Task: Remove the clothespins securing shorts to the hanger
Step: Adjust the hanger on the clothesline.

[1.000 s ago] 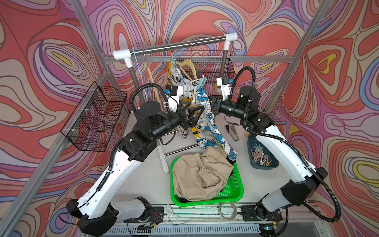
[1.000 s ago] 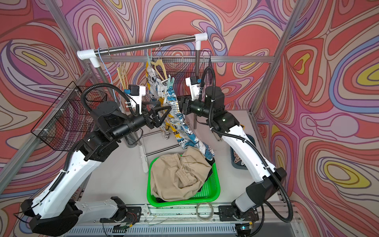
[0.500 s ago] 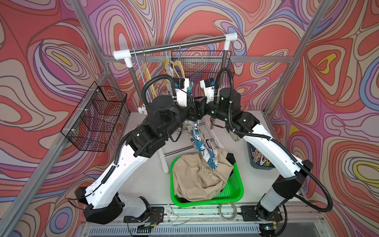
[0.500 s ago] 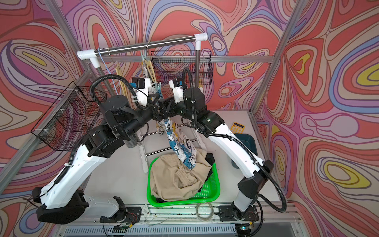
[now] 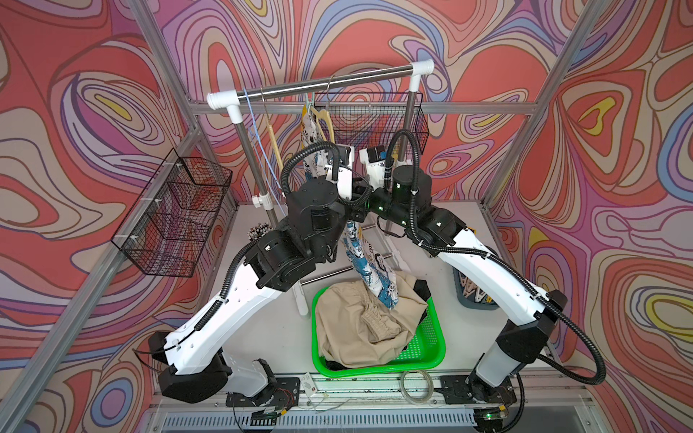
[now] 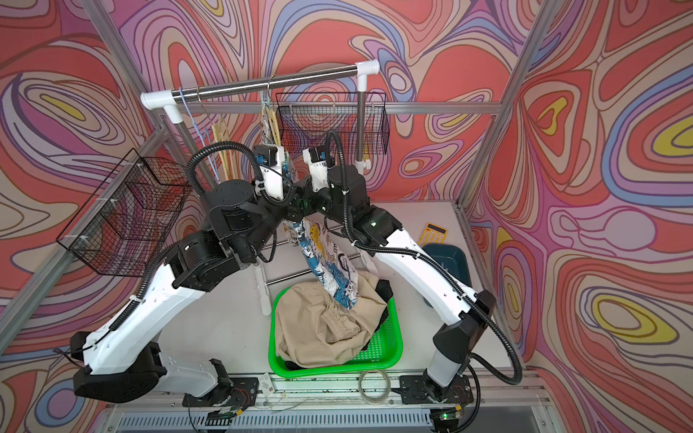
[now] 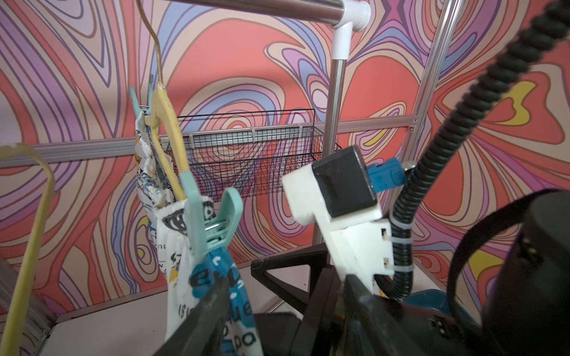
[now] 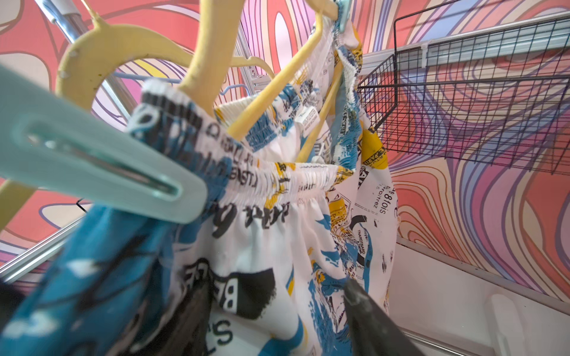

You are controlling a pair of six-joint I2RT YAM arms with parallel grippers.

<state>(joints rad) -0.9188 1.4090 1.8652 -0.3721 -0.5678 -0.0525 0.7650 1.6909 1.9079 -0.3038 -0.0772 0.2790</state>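
While both arms meet high under rail (image 5: 330,80), note printed shorts (image 6: 322,258) hang from yellow hanger (image 7: 172,135), hem draped onto beige shorts (image 5: 360,330) in green basket (image 5: 435,348). You see mint clothespin (image 7: 212,228) pinning waistband at hanger's lower end, second mint clothespin (image 7: 135,100) up near hook. Your left gripper (image 7: 283,320): jaws spread, one finger against fabric just below lower clothespin. Your right gripper (image 8: 277,320): jaws spread either side of printed fabric.

Left arm (image 5: 240,300) and right arm (image 5: 483,266): white shells, chunky black joints (image 5: 315,200), ribbed black cables (image 5: 296,159) at both wrists, green lights (image 5: 379,207).
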